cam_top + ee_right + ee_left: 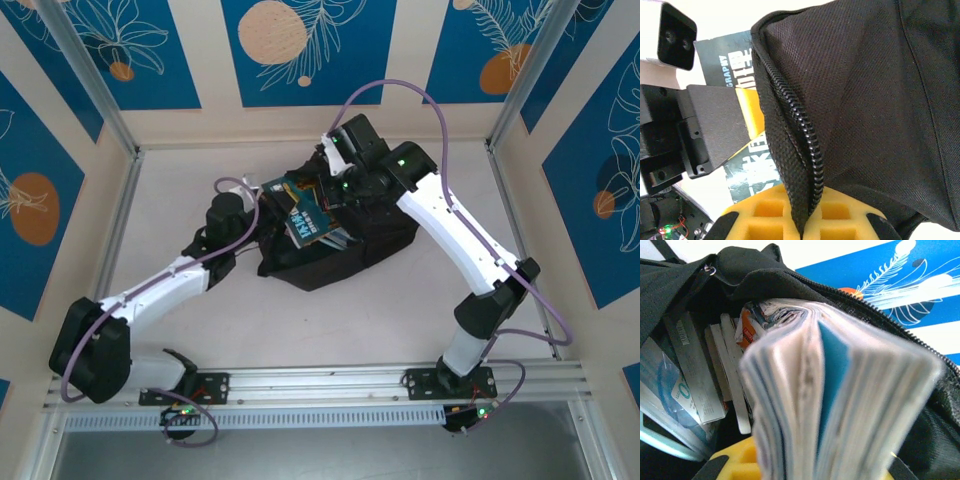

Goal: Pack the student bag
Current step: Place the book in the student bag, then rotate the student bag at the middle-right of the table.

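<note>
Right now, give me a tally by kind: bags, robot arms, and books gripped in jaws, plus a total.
Student bag: 1
Robot arms, left arm and right arm: 2
Book gripped in the left arm's jaws: 1
Total: 4

White arm links (455, 225), black joints (95, 345), purple cables (400, 84), green LEDs (400, 160), yellow waffle tool pads (765, 212).
</note>
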### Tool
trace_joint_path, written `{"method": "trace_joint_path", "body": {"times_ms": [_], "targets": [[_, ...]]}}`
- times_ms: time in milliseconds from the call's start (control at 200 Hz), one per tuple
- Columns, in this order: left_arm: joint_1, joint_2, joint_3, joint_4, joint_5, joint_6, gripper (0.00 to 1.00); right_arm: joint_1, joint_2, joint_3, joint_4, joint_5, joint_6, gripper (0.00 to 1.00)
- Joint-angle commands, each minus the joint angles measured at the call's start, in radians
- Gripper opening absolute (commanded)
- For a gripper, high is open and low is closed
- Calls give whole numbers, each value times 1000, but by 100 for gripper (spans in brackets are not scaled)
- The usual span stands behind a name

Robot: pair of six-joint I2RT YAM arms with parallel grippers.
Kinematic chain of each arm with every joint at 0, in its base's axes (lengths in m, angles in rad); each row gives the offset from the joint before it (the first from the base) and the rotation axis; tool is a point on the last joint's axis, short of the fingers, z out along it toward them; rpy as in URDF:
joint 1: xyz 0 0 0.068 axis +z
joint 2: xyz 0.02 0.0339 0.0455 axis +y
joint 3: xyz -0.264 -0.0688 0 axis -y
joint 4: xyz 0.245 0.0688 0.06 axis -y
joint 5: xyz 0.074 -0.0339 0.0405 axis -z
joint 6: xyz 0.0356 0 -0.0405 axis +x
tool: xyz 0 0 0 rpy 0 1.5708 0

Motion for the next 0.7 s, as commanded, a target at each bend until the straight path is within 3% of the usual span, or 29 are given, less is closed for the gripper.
{"method": "trace_joint_path", "body": {"times_ms": [0, 115, 195, 420, 560, 695], "targets": [[4, 31, -25, 246, -48, -45, 0, 25, -7, 55, 22, -86, 13, 0], [-6, 168, 39, 365, -2, -78, 0, 48, 21, 64, 10, -103, 14, 0], [-23, 259, 127, 356, 21, -72, 0, 60, 40, 78, 5, -95, 12, 0], [-123, 403, 385, 61, -17, 48, 0, 62, 85, 119, -5, -40, 33, 0], [-151, 488, 478, -28, 16, 33, 31, 52, 87, 111, 2, 25, 42, 0], [-126, 425, 433, -87, 34, 62, 58, 11, 55, 55, 1, 65, 58, 0]]}}
